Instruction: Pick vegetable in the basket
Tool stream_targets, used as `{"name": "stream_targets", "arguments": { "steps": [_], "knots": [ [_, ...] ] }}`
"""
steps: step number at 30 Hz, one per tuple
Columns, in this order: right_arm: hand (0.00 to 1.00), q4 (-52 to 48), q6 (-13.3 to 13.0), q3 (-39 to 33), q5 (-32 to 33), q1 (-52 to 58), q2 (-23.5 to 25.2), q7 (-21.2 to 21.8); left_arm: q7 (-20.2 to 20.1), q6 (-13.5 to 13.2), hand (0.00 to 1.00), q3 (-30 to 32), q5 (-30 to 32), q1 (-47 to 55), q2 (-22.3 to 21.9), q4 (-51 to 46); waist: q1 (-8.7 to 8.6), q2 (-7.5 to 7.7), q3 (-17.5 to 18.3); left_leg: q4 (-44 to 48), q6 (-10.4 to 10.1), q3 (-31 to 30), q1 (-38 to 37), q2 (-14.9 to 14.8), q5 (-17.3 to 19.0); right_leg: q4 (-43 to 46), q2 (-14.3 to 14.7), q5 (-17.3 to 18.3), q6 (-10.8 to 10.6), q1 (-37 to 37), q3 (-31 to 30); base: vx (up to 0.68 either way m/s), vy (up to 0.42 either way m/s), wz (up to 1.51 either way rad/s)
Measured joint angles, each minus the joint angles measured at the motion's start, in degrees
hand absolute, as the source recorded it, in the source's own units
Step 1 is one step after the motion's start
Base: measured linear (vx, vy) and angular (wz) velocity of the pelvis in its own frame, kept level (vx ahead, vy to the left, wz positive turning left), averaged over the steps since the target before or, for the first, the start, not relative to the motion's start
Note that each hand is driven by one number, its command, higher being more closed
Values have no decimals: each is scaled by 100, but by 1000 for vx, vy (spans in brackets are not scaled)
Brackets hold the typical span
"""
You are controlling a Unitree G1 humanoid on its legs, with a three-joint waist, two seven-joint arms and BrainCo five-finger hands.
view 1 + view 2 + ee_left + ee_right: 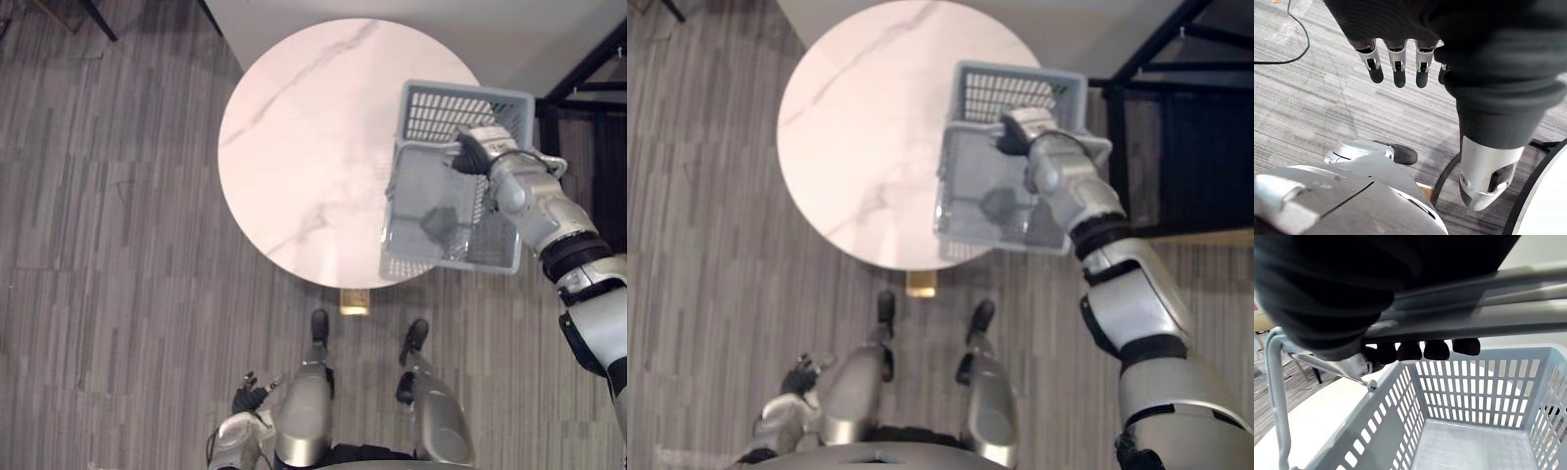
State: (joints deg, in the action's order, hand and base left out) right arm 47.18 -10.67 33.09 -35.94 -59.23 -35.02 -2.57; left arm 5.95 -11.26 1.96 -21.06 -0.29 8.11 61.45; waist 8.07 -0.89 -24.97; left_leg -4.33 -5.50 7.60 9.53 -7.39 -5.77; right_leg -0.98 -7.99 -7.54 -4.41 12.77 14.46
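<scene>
— Grey plastic basket (pixel 460 110): up over the right edge of the round marble table (pixel 294 147), tilted, partly past the rim.
— Held how?
— By the handle (pixel 1474 313). Right hand (pixel 480 147) curled round the bar, dark fingertips (pixel 1436 350) hooked under it.
— Touching the tabletop?
— Can't tell.
— And the left hand (pixel 1396 63)?
— Low at the side above the grey plank floor (pixel 118 245), fingers straight and loose, holding nothing.

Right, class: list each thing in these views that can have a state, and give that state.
basket: held up by its handle over the table edge, nothing seen inside.
right hand: fingers curled round the handle.
left hand: fingers straight, holding nothing.
</scene>
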Motion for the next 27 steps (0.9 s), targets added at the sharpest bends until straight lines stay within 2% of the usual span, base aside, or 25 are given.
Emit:
{"name": "stream_targets", "arguments": {
  "steps": [8,11,13,14,15,19,24,27],
  "knots": [
    [100,-988,-507,1184,255,874,-110,834,-19,86,0,18,411,9,20,7,-16,116,564,-101,-13,114,-307,-32,11,-118,58,-1,-1,-251,-83,41,2,-6],
    [100,-1339,-594,1309,341,1406,-114,1042,-60,151,0,85,538,34,47,6,-39,231,704,-101,-42,126,-489,-32,37,-156,62,1,-3,-442,-92,0,0,0],
    [100,-1695,-651,1600,600,1575,-193,1244,-105,191,0,190,678,151,112,13,-164,373,863,-105,-44,147,-521,-32,65,-245,67,-13,-27,-495,-124,-12,9,-7],
    [100,-1825,-677,1657,692,1599,-254,1311,-119,191,0,239,710,178,116,13,-174,411,889,-106,-50,193,-551,-31,75,-275,72,-22,-40,-505,-171,-14,8,-29],
    [100,-2100,-730,1713,745,1665,-388,1414,-133,199,0,306,806,234,118,32,-178,455,964,-107,-53,299,-606,-31,107,-324,78,-48,-78,-519,-263,-15,11,-27],
    [100,-2968,-879,1713,1024,2071,-977,1595,-145,221,0,350,894,370,137,230,-314,471,1264,-110,-50,401,-695,-30,137,-360,85,-63,-96,-565,-373,9,9,-16],
    [100,-3728,-890,1653,1243,2454,-1629,1695,-178,300,0,475,1224,512,133,254,-485,470,1525,-111,-68,451,-774,-44,159,-432,115,-79,-117,-640,-423,18,-4,-7],
    [100,-3989,-921,1464,1366,2659,-1905,1748,-185,310,0,522,1335,513,122,295,-486,472,1605,-111,-70,502,-807,-50,170,-432,126,-80,-116,-641,-470,7,-5,-10]
  ]
}}
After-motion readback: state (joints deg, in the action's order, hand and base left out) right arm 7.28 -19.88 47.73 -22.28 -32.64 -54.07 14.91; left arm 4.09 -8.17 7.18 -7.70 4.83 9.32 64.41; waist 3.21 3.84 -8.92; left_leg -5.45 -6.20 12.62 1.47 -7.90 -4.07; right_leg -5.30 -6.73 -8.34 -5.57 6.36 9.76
